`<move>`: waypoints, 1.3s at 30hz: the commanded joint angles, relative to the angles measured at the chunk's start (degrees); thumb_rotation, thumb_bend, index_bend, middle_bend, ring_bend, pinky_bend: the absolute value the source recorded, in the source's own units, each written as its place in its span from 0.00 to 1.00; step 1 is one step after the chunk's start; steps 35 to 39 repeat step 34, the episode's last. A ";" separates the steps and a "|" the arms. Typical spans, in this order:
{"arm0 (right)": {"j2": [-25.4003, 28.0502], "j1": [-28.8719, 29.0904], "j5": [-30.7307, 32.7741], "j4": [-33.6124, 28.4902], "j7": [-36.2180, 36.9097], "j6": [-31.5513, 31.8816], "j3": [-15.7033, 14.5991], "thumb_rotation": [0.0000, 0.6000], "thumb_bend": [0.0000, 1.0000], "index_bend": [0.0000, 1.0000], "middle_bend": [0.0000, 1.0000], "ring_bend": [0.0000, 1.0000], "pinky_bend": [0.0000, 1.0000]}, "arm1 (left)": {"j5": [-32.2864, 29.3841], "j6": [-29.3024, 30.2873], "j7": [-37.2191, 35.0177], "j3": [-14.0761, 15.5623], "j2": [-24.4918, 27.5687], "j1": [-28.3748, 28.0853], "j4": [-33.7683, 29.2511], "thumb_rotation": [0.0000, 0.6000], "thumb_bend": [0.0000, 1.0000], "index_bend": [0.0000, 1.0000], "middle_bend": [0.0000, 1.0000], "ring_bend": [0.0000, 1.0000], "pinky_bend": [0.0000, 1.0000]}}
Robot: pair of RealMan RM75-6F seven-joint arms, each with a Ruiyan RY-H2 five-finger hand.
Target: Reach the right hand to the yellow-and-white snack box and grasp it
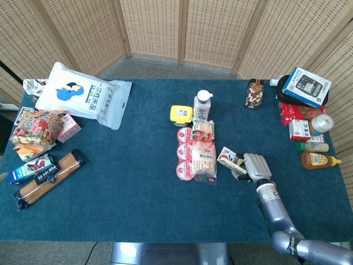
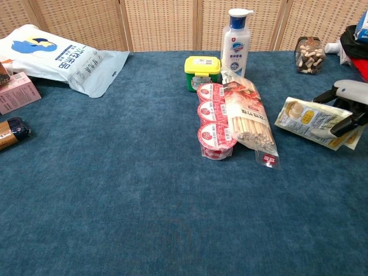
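The right hand (image 1: 252,167) grips the yellow-and-white snack box (image 1: 228,158), its far edge tilted up, just right of the chopstick packet (image 1: 204,149).

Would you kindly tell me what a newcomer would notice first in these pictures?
Probably the right hand gripping the yellow-and-white snack box at the table's right side, beside the red cup pack and chopstick bag in the middle. Next, the big white bag at the far left corner.
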 commanded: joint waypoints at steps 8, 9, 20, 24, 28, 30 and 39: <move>5.72 -2.81 -5.89 -8.64 -0.19 7.57 0.49 1.00 0.40 0.56 1.00 1.00 1.00 | 0.27 -0.28 -0.06 0.07 0.06 -0.14 -0.28 1.00 0.00 0.19 0.00 0.00 0.00; 6.58 -2.84 -6.18 -10.15 -0.82 8.24 0.83 1.00 0.40 0.57 1.00 1.00 1.00 | 0.31 -0.29 -0.13 0.08 0.10 -0.14 -0.33 1.00 0.00 0.19 0.00 0.00 0.00; 14.75 -0.30 -2.33 -25.90 -10.38 12.09 6.69 1.00 0.40 0.57 1.00 1.00 1.00 | 1.09 -0.33 -0.99 0.39 0.51 -0.06 -0.50 1.00 0.00 0.19 0.00 0.00 0.00; 16.17 0.86 -0.22 -29.22 -13.03 13.07 8.20 1.00 0.40 0.57 1.00 1.00 1.00 | 1.12 -0.33 -1.30 0.40 0.62 -0.04 -0.43 1.00 0.00 0.19 0.00 0.00 0.00; 17.66 1.90 0.96 -32.83 -15.38 14.47 9.53 1.00 0.40 0.57 1.00 1.00 1.00 | 1.14 -0.56 -1.31 0.48 0.69 -0.11 -0.52 1.00 0.00 0.19 0.00 0.00 0.00; 18.22 2.30 1.45 -34.20 -16.27 15.08 10.03 1.00 0.40 0.57 1.00 1.00 1.00 | 1.27 -0.57 -1.25 0.55 0.72 -0.12 -0.60 1.00 0.00 0.19 0.00 0.00 0.00; 19.36 3.02 2.26 -36.95 -18.03 16.38 10.65 1.00 0.40 0.57 1.00 1.00 1.00 | 1.46 -0.48 -1.14 0.67 0.77 -0.09 -0.75 1.00 0.00 0.19 0.00 0.00 0.00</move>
